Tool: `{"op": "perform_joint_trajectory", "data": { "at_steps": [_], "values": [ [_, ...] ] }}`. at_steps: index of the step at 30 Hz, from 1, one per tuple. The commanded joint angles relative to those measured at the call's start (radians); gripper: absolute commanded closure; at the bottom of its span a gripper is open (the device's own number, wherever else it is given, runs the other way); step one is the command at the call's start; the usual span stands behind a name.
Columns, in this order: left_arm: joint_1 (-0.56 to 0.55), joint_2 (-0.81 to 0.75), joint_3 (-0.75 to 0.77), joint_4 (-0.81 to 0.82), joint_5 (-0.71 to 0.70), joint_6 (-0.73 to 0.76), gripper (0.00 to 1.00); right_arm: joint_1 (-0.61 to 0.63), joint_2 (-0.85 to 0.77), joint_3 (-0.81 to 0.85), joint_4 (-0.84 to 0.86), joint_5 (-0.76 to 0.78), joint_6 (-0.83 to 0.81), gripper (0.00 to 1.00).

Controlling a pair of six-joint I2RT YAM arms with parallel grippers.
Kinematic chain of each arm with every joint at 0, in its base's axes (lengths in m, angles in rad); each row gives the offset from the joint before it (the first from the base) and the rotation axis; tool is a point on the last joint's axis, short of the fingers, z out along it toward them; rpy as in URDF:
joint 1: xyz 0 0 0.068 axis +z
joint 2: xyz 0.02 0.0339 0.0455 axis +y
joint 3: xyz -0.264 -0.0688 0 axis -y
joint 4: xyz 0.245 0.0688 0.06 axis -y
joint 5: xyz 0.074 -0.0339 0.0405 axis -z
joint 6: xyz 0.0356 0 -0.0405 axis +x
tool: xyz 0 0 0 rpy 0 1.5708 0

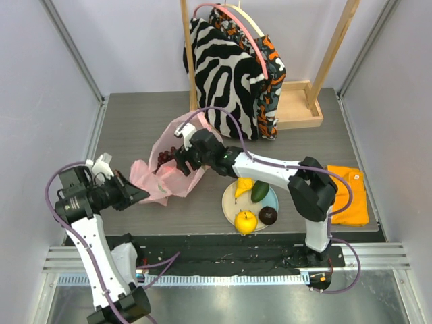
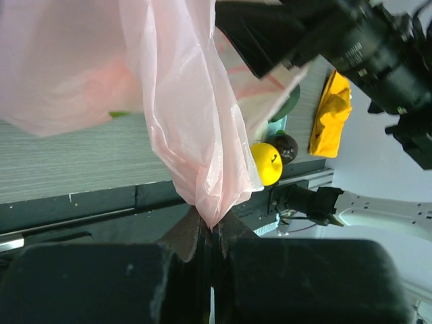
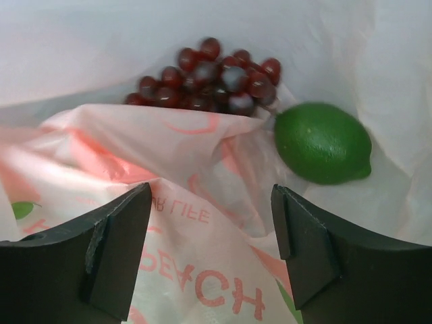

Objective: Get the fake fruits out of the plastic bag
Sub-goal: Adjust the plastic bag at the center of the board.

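Observation:
The pink plastic bag lies on the table left of centre. My left gripper is shut on its near corner, which shows as a pinched tip in the left wrist view. My right gripper is open inside the bag's mouth. In the right wrist view the dark red grape bunch and the green lime lie in the bag just beyond my open fingers. On the plate sit the yellow pear-shaped fruit, the green avocado, the yellow-orange round one and the dark maroon one.
A zebra-striped cloth bag hangs on a wooden stand at the back. A folded orange cloth lies at the right. A black rail runs along the near table edge.

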Motion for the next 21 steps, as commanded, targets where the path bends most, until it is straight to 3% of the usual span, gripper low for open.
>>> {"op": "perform_joint_trajectory", "data": {
  "at_steps": [1,6,15,21],
  "values": [
    [-0.013,-0.061,-0.032,-0.15,0.002,0.014,1.0,-0.023,0.045,0.068,0.036,0.145,0.113,0.23],
    [-0.043,-0.096,-0.041,-0.162,0.062,0.04,1.0,-0.035,0.082,0.122,0.027,0.213,0.213,0.24],
    [-0.128,-0.122,-0.096,-0.168,0.186,0.077,1.0,-0.096,-0.021,0.237,-0.272,-0.102,0.115,0.27],
    [-0.138,-0.188,-0.128,-0.139,0.195,0.051,1.0,-0.134,-0.015,0.249,-0.29,-0.218,0.228,0.28]
  ]
}}
